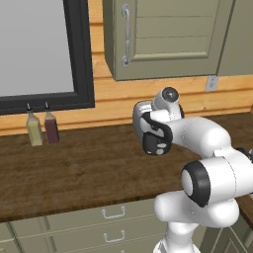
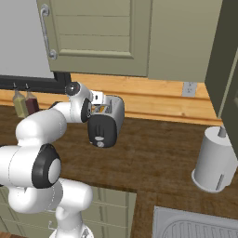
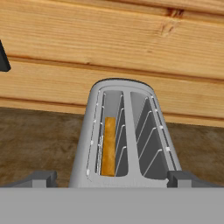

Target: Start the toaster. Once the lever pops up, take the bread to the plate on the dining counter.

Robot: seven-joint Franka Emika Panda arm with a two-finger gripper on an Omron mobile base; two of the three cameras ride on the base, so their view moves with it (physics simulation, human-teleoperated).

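Toaster [image 3: 124, 135] stands on the table against the plank wall, bread [image 3: 108, 146] in the slot at 9 o'clock; tool [image 3: 111, 178] hovers above, fully open, empty; starting step; next, press the lever.

Even, bright rendered light, soft shadows, no glare or blur, sharp to the edges.
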